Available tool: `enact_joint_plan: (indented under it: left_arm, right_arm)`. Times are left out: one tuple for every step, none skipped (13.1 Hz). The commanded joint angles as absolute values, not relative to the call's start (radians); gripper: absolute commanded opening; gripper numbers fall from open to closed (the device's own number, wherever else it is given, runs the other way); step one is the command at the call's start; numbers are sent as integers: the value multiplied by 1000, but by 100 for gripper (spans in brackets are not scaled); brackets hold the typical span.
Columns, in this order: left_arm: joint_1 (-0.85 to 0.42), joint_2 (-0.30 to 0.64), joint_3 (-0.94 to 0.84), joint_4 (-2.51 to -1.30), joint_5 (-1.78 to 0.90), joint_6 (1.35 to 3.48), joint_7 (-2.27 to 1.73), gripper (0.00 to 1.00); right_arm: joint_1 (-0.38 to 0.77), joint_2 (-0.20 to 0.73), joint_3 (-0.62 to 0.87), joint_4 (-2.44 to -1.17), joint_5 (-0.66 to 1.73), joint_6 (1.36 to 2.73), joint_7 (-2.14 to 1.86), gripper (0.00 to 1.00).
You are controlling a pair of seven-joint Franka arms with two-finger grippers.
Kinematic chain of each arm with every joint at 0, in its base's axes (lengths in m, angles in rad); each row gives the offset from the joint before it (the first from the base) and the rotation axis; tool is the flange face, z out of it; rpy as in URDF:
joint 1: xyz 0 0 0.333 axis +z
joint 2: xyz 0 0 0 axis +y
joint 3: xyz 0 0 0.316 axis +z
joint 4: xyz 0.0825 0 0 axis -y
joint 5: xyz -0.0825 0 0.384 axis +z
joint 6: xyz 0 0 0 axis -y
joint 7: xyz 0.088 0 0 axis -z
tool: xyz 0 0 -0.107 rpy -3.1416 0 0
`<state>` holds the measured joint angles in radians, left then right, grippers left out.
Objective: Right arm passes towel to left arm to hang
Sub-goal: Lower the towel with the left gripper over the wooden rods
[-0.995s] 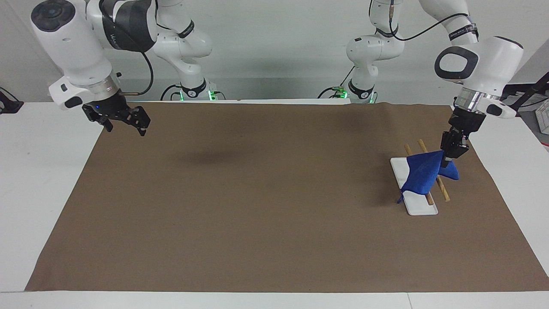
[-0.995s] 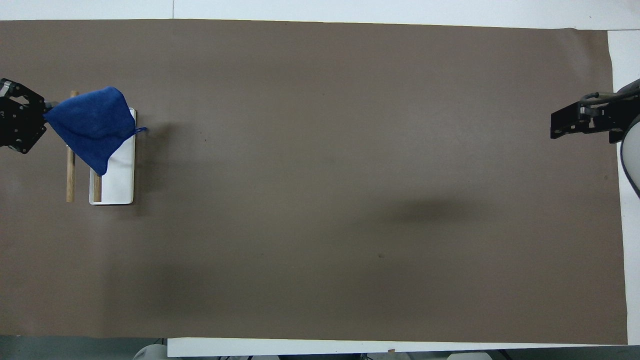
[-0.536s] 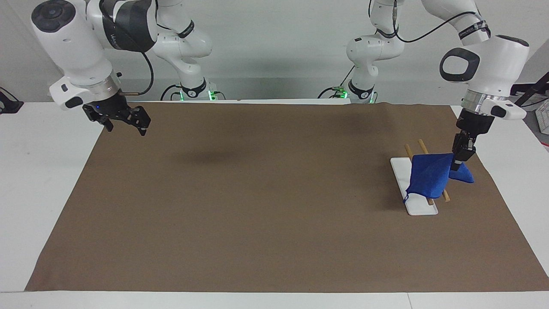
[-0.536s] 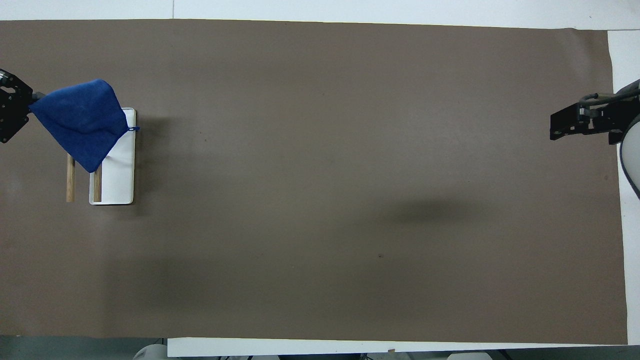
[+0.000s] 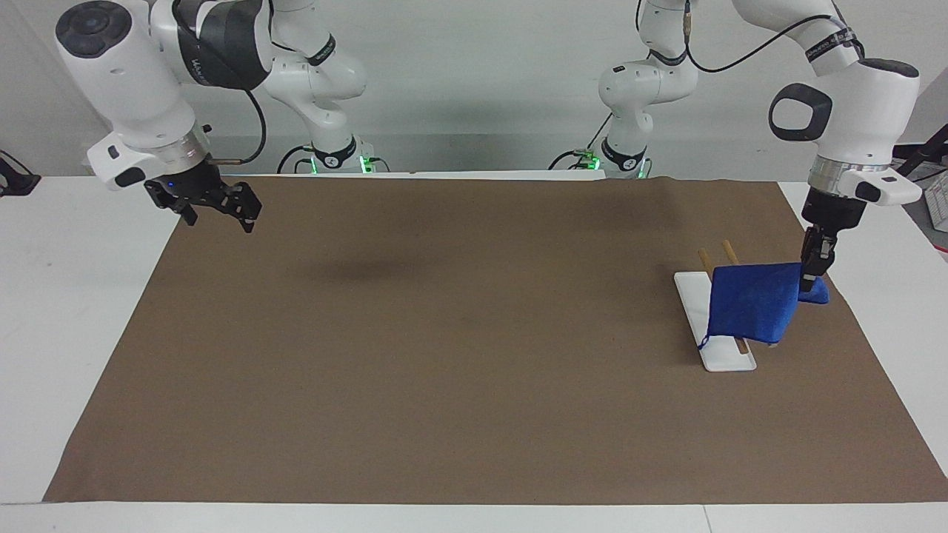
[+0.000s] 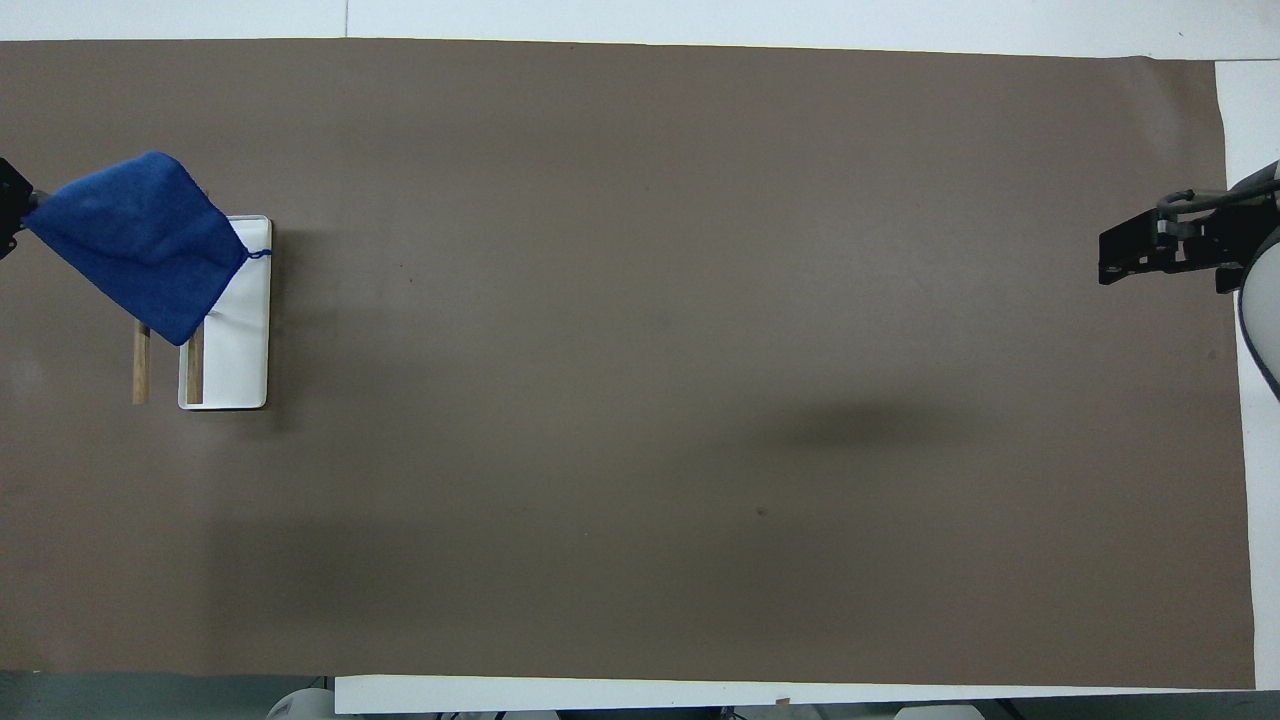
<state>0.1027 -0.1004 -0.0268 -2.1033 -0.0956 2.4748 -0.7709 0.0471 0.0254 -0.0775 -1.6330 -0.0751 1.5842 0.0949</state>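
Facing view: left gripper (image 5: 809,283) clamped on blue towel (image 5: 752,302) corner, draping it over rack's two wooden rails (image 5: 729,252) on white base (image 5: 696,296), near mat's left-arm edge. Right gripper (image 5: 215,207) waits, fingers apart, over mat's right-arm corner.

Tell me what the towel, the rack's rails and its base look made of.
Towel: soft blue cloth, matte and fuzzy, draping in folds. Rails: probably wood, tan and unvarnished-looking. Base: smooth white slab, plastic or painted board; cannot tell which.
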Motion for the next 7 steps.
enact_joint_plan:
  left_arm:
    - [109, -120, -34, -2088, -5, 2419, -782, 0]
    - [106, -124, -34, -2083, 39, 2395, -802, 0]
    - [104, -133, -35, -2079, 90, 2379, -828, 0]
    - [103, -133, -37, -2071, 136, 2370, -856, 0]
    - [103, -133, -37, -2071, 155, 2368, -867, 0]
    - [104, -133, -37, -2072, 155, 2368, -867, 0]
    - [107, -133, -37, -2072, 155, 2368, -867, 0]
  right_arm:
    - [41, 28, -69, -1626, -81, 1565, 71, 100]
    - [41, 28, -69, -1625, -81, 1562, 71, 100]
    - [41, 29, -69, -1626, -81, 1562, 71, 100]
    - [41, 29, -69, -1625, -81, 1562, 71, 100]
    - [41, 29, -69, -1624, -81, 1562, 71, 100]
    - [41, 29, -69, -1624, -81, 1562, 71, 100]
    - [41, 29, -69, -1624, -81, 1562, 71, 100]
